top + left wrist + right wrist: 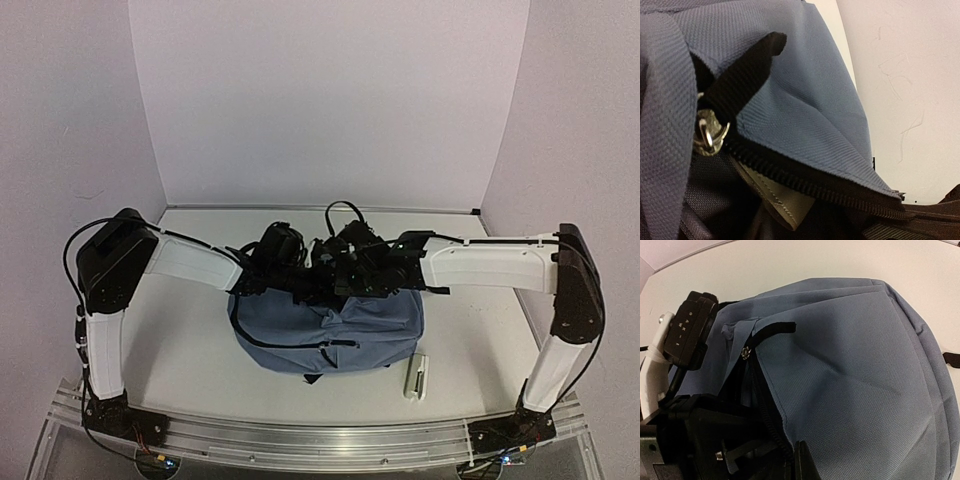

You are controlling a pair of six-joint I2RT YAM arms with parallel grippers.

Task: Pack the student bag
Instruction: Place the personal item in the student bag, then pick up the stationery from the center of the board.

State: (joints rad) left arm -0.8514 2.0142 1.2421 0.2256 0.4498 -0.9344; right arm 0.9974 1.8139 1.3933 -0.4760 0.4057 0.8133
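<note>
Reaching in from both sides, I have my two arms meeting over the far edge of the student bag (330, 335), which lies flat in the middle of the table (190, 340) with its rounded slate-blue body toward my bases. Both grippers are at that edge because a zipper runs there, and I judge nothing goes inside until its mouth is spread. My right gripper (801, 455) has its jaws together, low against the blue flap just beside the zipper teeth (805, 182). It looks placed to pin or lift that flap, though I cannot tell whether any cloth is caught between the fingers. My left gripper (285, 262) sits close to the metal slider (707, 132) and its black pull tab (747, 75), which sticks up and away from the fabric. My own fingers do not show in the left wrist view, but they stand partly apart and are opening; I cannot say whether they touch the tab. The zipper is parted beside the slider, with the dark interior showing beneath the flap. A small white stick-shaped item (415, 378) lies on the table just off the bag's near right corner, apart from both grippers; I take it for something waiting to be packed.
</note>
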